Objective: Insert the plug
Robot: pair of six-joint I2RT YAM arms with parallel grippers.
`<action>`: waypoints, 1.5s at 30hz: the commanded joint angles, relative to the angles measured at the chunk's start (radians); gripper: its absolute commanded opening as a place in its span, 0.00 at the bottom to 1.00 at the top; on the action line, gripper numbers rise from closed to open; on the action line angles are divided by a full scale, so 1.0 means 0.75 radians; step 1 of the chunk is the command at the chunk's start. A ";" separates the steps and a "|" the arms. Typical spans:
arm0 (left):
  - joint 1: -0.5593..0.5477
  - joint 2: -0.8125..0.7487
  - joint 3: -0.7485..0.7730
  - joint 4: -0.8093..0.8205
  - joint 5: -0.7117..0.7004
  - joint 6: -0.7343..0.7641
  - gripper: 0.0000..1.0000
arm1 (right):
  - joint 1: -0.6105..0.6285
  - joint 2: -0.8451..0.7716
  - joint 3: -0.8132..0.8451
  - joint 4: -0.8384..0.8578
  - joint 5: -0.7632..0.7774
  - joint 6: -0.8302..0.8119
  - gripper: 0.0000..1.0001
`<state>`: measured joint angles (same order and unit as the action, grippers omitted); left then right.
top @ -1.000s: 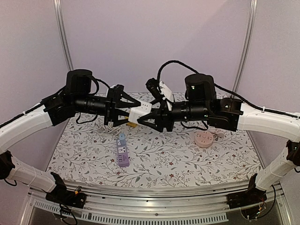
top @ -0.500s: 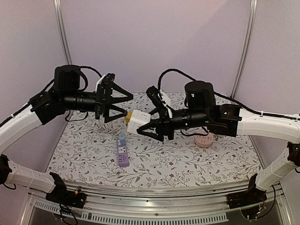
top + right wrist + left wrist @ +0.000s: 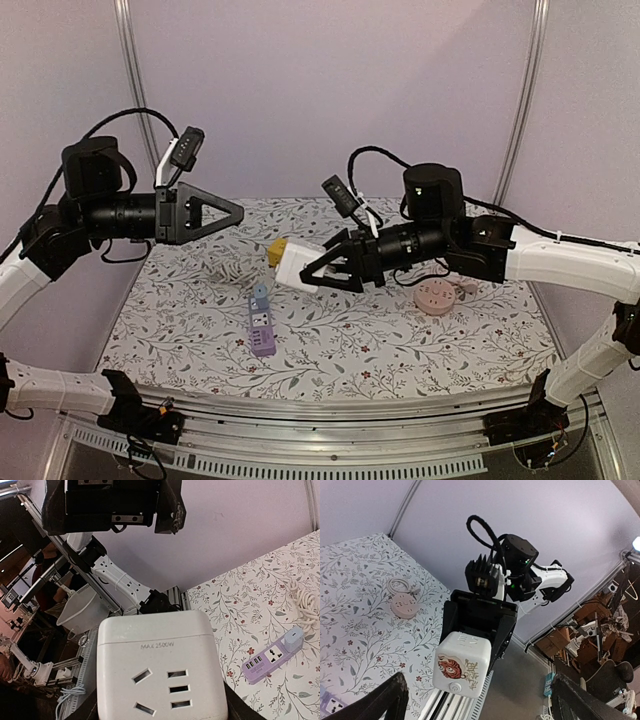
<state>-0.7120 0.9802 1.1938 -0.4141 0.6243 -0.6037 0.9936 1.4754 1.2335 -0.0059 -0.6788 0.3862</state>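
One power strip (image 3: 262, 325) on floral tablecloth (image 3: 400, 350), lilac walls (image 3: 330, 90)

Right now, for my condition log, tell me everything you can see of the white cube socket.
The white cube socket looks like plastic with rounded corners. One face shows slotted outlets under "MAX 2500W", another a tiger sticker and a round button. It hangs above the table, clamped in the right gripper.

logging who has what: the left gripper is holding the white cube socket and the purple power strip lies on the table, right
Wrong arm: the right gripper holds the white cube socket; the left gripper is open and empty, as the top external view shows.
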 commanded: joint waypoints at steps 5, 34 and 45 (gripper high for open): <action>-0.012 0.002 -0.012 -0.059 0.072 0.171 1.00 | -0.009 0.012 0.018 0.094 -0.101 0.088 0.00; -0.165 0.229 0.112 -0.196 0.065 0.232 0.85 | -0.009 0.041 0.051 0.187 -0.161 0.128 0.00; -0.195 0.286 0.139 -0.178 0.109 0.241 0.78 | -0.008 0.067 0.069 0.194 -0.149 0.135 0.00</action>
<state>-0.8410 1.1831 1.2766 -0.5461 0.6849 -0.4370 0.9936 1.5124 1.2518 0.0986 -0.7845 0.4763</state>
